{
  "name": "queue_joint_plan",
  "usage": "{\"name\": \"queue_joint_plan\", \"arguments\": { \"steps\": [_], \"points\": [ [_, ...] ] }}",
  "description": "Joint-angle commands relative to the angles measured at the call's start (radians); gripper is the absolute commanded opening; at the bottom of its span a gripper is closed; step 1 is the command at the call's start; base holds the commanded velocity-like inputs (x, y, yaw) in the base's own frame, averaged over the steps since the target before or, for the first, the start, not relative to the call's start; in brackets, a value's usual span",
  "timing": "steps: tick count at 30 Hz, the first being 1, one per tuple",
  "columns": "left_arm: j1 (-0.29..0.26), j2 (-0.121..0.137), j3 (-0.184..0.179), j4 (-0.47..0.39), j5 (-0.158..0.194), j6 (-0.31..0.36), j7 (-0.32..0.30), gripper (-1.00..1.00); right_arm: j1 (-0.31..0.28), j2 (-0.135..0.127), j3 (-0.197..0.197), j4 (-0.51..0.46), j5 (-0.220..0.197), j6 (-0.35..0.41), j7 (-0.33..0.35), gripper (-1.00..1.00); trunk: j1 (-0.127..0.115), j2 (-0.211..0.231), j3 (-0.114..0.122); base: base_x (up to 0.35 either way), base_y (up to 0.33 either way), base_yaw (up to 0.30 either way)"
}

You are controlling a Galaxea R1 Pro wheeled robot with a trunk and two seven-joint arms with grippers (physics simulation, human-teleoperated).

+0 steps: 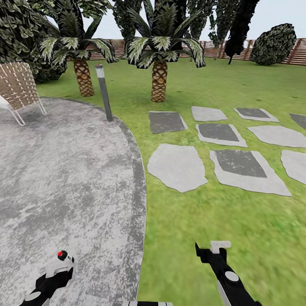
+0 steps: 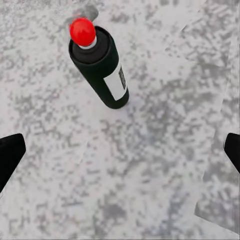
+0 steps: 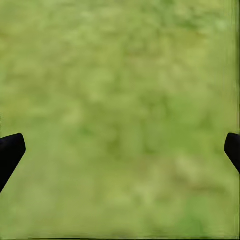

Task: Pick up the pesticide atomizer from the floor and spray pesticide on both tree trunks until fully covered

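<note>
The pesticide atomizer [image 1: 64, 256] [image 2: 100, 67], a small dark bottle with a red top and white label, stands upright on the grey stone floor [image 1: 59, 176] [image 2: 150, 190]. My left gripper [image 1: 60, 268] [image 2: 120, 155] hovers just short of it, open, and the bottle lies beyond the fingertips, not between them. My right gripper [image 1: 213, 250] [image 3: 120, 155] hangs open over the garden lawn [image 1: 221, 217] [image 3: 120, 100], holding nothing. Tall leafy trees [image 1: 219, 18] stand far off by the fence, their trunks too small to make out.
The paving's curved edge [image 1: 141, 183] meets grass to my right. Grey stepping stones [image 1: 176, 167] lie ahead on the lawn. Two palms [image 1: 159, 80], a bollard lamp [image 1: 103, 91] and a woven chair [image 1: 16, 88] stand at the far side of the paving.
</note>
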Motion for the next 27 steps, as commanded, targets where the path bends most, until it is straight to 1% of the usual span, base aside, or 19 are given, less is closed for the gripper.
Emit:
{"name": "queue_joint_plan", "arguments": {
  "steps": [1, 6, 8, 19, 25, 27],
  "points": [
    [0.000, 0.000, -0.002, 0.001, 0.009, -0.003, 0.000, 1.00, 0.000, 0.000, 0.000, 0.000, 0.001, -0.001, 0.000, 1.00, 0.000, 0.000, -0.001, 0.000, 0.289, -0.286],
    [0.000, -0.001, -0.002, 0.001, 0.008, -0.004, 0.001, 1.00, 0.000, 0.000, 0.000, 0.000, 0.001, -0.001, 0.000, 1.00, 0.000, 0.000, -0.001, 0.000, 0.301, -0.282],
    [0.000, 0.000, -0.002, 0.001, 0.008, -0.005, 0.001, 1.00, 0.000, 0.000, 0.000, 0.000, 0.001, -0.001, 0.000, 1.00, 0.000, 0.000, -0.001, 0.000, 0.253, -0.115],
    [0.000, 0.004, 0.003, 0.001, 0.009, -0.005, 0.000, 1.00, 0.000, 0.000, 0.000, 0.000, 0.001, -0.001, 0.000, 1.00, 0.000, 0.000, -0.001, 0.000, 0.040, -0.034],
    [0.000, 0.005, 0.003, 0.001, 0.008, -0.004, 0.001, 1.00, 0.000, 0.000, 0.000, 0.000, 0.001, -0.001, 0.000, 1.00, 0.000, 0.000, 0.001, 0.000, 0.258, -0.246],
    [0.000, 0.004, 0.003, 0.001, 0.008, -0.002, 0.002, 1.00, 0.000, 0.000, 0.000, 0.000, 0.001, -0.001, 0.000, 1.00, 0.000, 0.000, 0.002, 0.000, 0.237, -0.130]
  ]
}}
